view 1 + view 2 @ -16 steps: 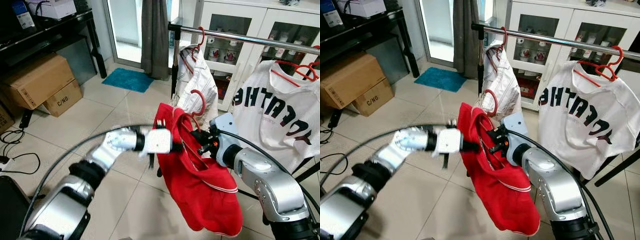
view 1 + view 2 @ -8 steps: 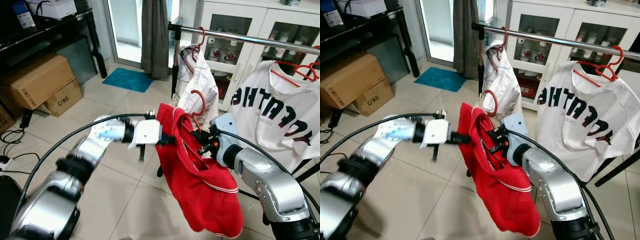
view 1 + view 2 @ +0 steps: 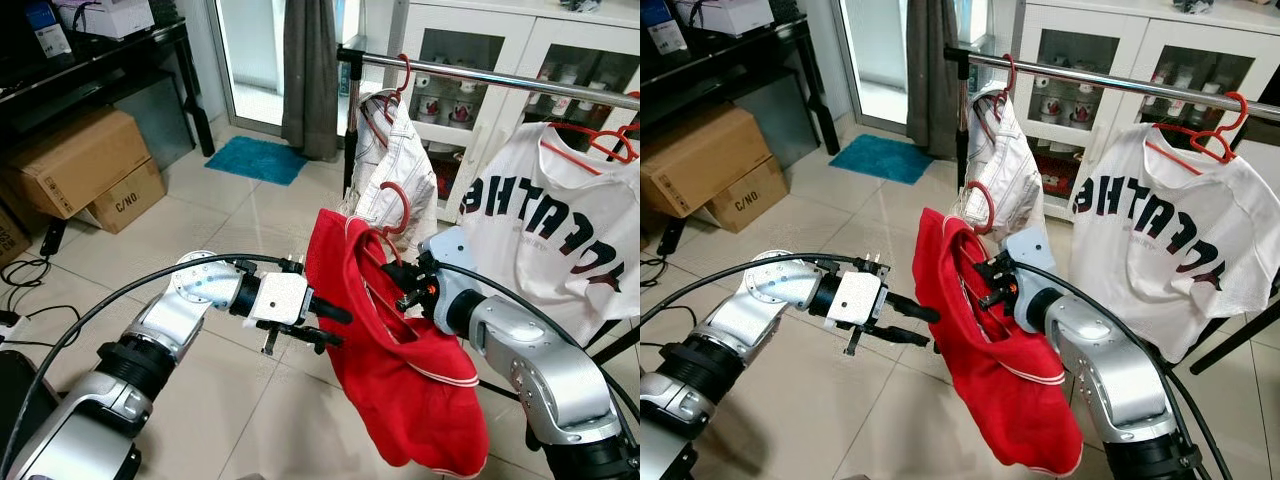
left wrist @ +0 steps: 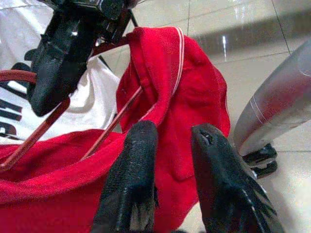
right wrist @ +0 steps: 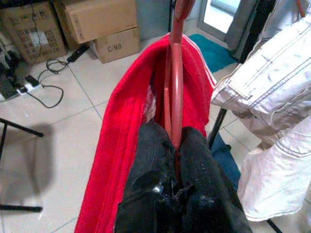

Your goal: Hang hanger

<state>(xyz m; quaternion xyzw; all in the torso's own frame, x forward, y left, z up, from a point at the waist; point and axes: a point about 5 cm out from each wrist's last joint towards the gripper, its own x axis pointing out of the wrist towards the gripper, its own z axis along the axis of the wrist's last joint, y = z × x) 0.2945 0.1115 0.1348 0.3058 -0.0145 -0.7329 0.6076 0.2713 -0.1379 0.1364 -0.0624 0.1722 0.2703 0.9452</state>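
The left gripper (image 3: 328, 328) is held just beside the red shirt (image 3: 405, 375), its fingers (image 4: 133, 179) narrowly parted and holding nothing. The red hanger (image 3: 393, 218), hook pointing up and frame slanting downward, is clamped in the right gripper (image 3: 400, 287) below the rail (image 3: 500, 78), beside a white jacket (image 3: 398, 165).

Red shirt (image 3: 400, 370): soft matt knit cloth, white piping. Hanger (image 5: 175, 73): smooth red plastic, slight gloss. Rail (image 3: 500, 77): shiny metal. Jacket (image 3: 398, 165) at 12 o'clock of shirt: pale stitched cloth. Floor (image 3: 220, 240): glossy tile. Boxes (image 3: 75, 160): matt cardboard.
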